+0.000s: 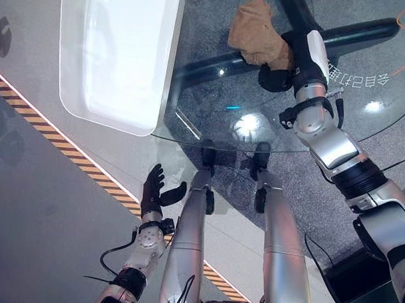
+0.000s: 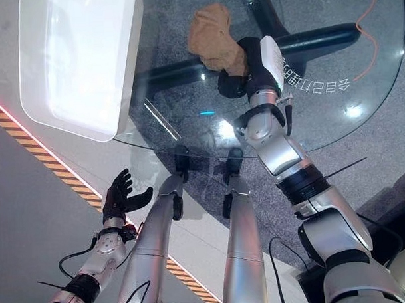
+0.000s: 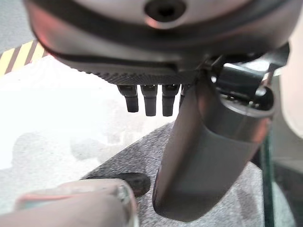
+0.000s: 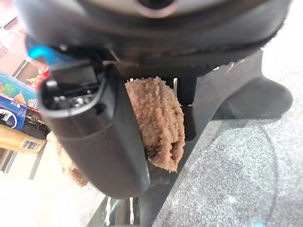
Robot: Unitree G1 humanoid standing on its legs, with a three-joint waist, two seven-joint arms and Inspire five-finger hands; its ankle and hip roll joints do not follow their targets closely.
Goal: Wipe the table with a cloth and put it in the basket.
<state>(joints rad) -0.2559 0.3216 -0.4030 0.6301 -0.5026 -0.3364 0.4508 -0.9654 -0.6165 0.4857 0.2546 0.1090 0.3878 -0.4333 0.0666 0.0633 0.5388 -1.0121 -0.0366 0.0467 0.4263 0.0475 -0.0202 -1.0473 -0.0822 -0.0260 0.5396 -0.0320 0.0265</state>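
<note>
1. Gripping the cloth (image 1: 256, 35) with my right hand (image 1: 279, 72); the right wrist view shows thumb and fingers curled round the brown wad, so the hold looks firm.
2. Cloth is held bunched above the glass table (image 1: 255, 123), well in from the near rim, right arm reaching over the edge to get there.
3. Wad hangs past the fingers toward the far side, so I judge the hand is set to drag it across the glass, wiping step in hand.
4. White basket (image 1: 119, 61) rests on the table's left part, apart from the cloth, open side up, ready for the drop later.
5. Left hand (image 1: 157, 189) hangs just off the table edge, fingers spread and relaxed, holding nothing, parked clear of the wipe.
6. Risk I see: bunched cloth covers little glass per pass.
</note>
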